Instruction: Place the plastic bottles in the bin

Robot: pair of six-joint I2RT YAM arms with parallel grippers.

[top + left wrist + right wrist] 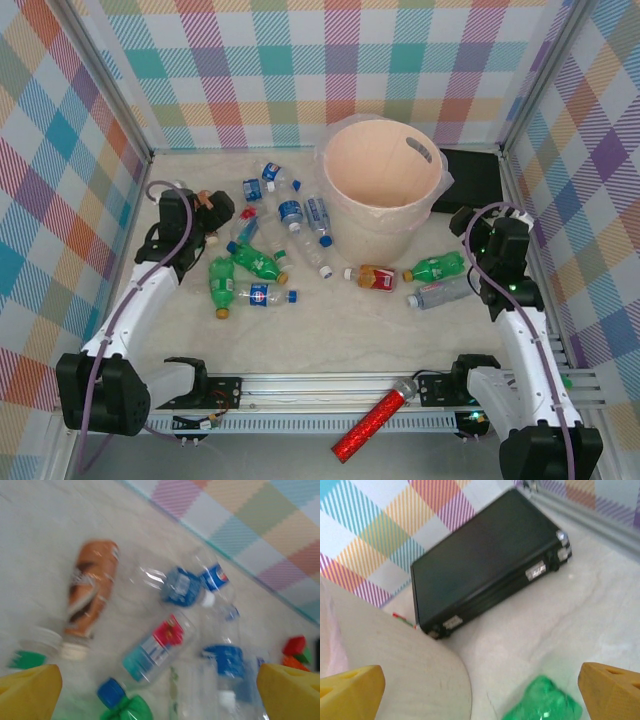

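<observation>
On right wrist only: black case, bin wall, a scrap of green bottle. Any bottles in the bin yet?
Observer: None visible inside the bin from the top view.
Operator: Where are the others?
Observer: Most plastic bottles lie left of the bin, in front of the open left claw.
Operator: Anything else near my right claw?
Observer: A clear bottle lies beside your green bottle, on the side nearer the arm bases.

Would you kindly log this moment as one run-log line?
left gripper: open, over bottles | right gripper: open, over green bottle near bin | bottles: on table, none seen in bin
</observation>
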